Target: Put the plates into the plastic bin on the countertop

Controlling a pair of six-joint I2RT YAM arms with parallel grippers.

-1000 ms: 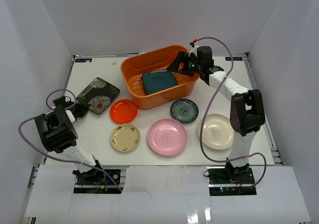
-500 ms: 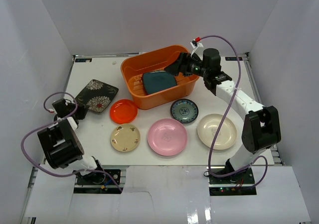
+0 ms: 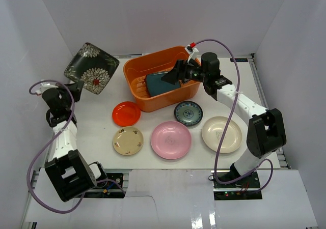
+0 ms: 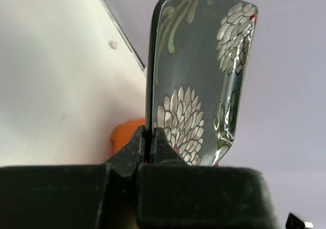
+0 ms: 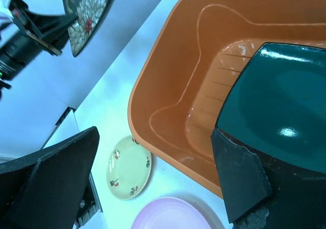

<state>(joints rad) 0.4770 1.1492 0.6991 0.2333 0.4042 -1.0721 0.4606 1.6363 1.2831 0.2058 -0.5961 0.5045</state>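
1. Your left arm is lifted off the bench (image 3: 97,124) and bent at the elbow. Its wrist is cocked up toward the far-left corner.
2. The left claw (image 4: 150,140) is pressed tight on the rim of the black floral square plate (image 4: 198,76). In the left wrist view you can see both fingers clamped on that one edge.
3. That plate is up in the air over the far-left part of the bench, tilted with its flower face toward the top camera. It's to the left of the orange plastic bin (image 3: 153,104) and not over it.
4. Your right arm is stretched out long from its base, reaching far and left so the wrist sits over the bin's right end.
5. The right claw (image 5: 153,137) is spread wide and holding nothing. Both fingers are up in the air over the bin, well above the teal plate.
6. The only thing in the bin is the teal square plate (image 3: 163,82), near the middle, on the ribbed floor.
7. The rest are flat on the bench in front of the bin:
   - the red-orange plate (image 3: 126,113) just off its near-left corner
   - the blue-green patterned plate (image 3: 188,113) by its near-right corner
   - nearer you, the beige plate (image 3: 128,140), the pink plate (image 3: 170,140) and the cream plate (image 3: 221,134), in a row from left to right
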